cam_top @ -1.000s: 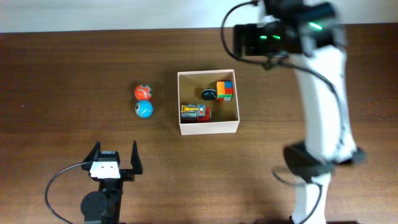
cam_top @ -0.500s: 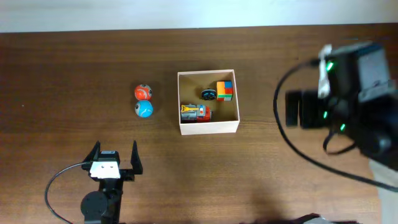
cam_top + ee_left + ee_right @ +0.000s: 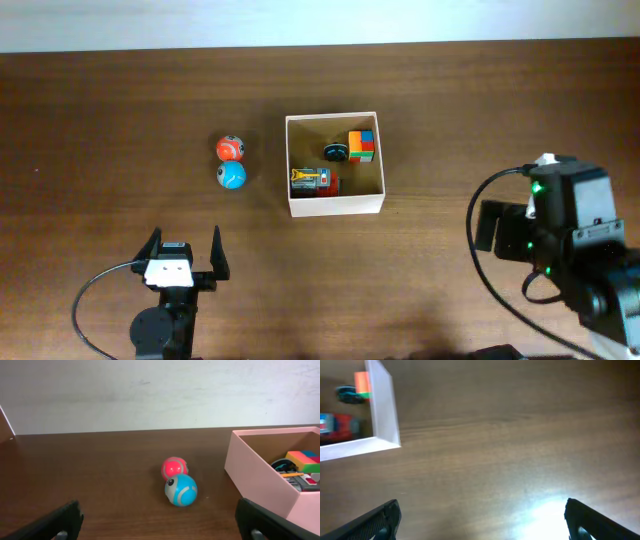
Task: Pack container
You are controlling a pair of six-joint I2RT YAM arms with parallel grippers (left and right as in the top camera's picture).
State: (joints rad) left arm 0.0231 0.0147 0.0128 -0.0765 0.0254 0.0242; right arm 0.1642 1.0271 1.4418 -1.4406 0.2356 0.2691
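The container point(image 3: 336, 204), a square white-walled box, stands mid-table and holds a multicoloured cube point(image 3: 362, 145), a dark round toy point(image 3: 336, 151) and a red and yellow truck point(image 3: 314, 181). Left of it, apart from the box, lie an orange-red ball point(image 3: 230, 148) and a blue ball point(image 3: 231, 176). My left gripper point(image 3: 185, 245) is open near the front edge, facing the blue ball point(image 3: 181, 489), with nothing between its fingers. My right gripper point(image 3: 481, 512) is open over bare wood to the right of the container point(image 3: 384, 405). The right arm point(image 3: 560, 235) is at the front right.
A pale wall runs behind the table's far edge point(image 3: 150, 431). The left arm's black cable point(image 3: 95, 290) loops by the front left. A bright glare patch point(image 3: 555, 510) lies on the wood below the right gripper.
The right arm has swung from above the container's back right corner to the table's front right. The left arm and all toys have not moved.
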